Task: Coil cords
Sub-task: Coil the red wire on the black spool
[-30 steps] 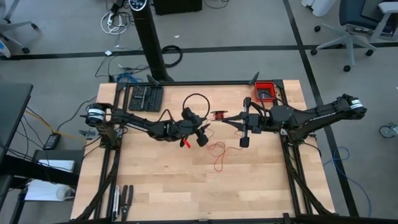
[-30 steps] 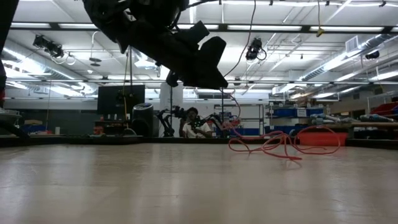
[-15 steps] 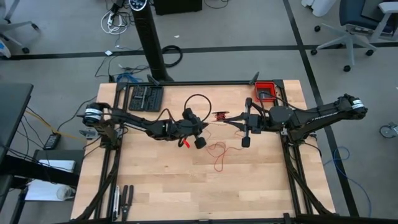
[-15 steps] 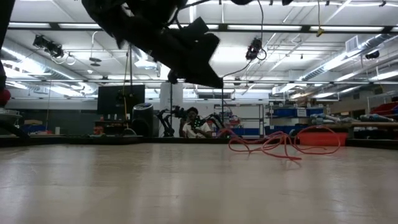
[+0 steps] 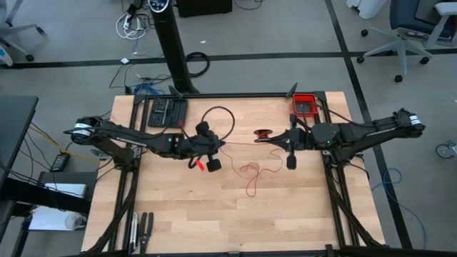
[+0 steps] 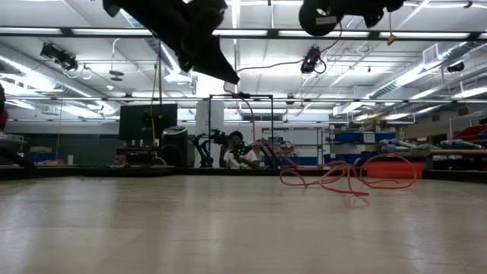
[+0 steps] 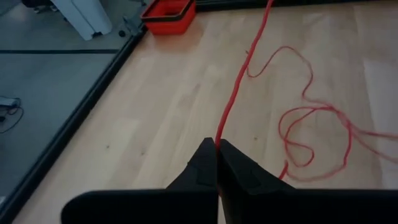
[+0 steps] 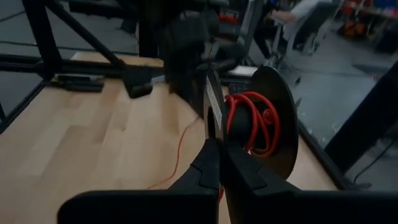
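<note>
From above, you see the left claw (image 5: 213, 151) near the counter's (image 5: 178, 214) middle, pinched on the red cord (image 5: 246, 171). A taut run of cord goes straight across to the spool (image 5: 265, 134) held at the right claw (image 5: 275, 135), toward the far right part of the counter. The slack lies in loose loops between the two claws and a little nearer the front edge, with a tail trailing toward that edge. A black cable loop (image 5: 218, 118) sits just behind the left claw, and a red bin (image 5: 305, 105) stands at the far right corner.

From counter height, both arms hang above the surface, and the loose cord (image 6: 342, 179) lies humped on the wood to the right.

Through the left wrist camera, your left claw (image 7: 216, 149) has its fingers closed flat on the cord (image 7: 239, 81), which runs straight ahead of the tips; loose loops lie to one side and the red bin (image 7: 168, 14) sits beyond.

Through the right wrist camera, the right claw (image 8: 214, 146) is closed on the flange of the spool (image 8: 267, 121), already wound with some turns. The cord's long axis lies along the line between the claws, so, as I judge it, winding depends on the left claw feeding toward the spool.
</note>
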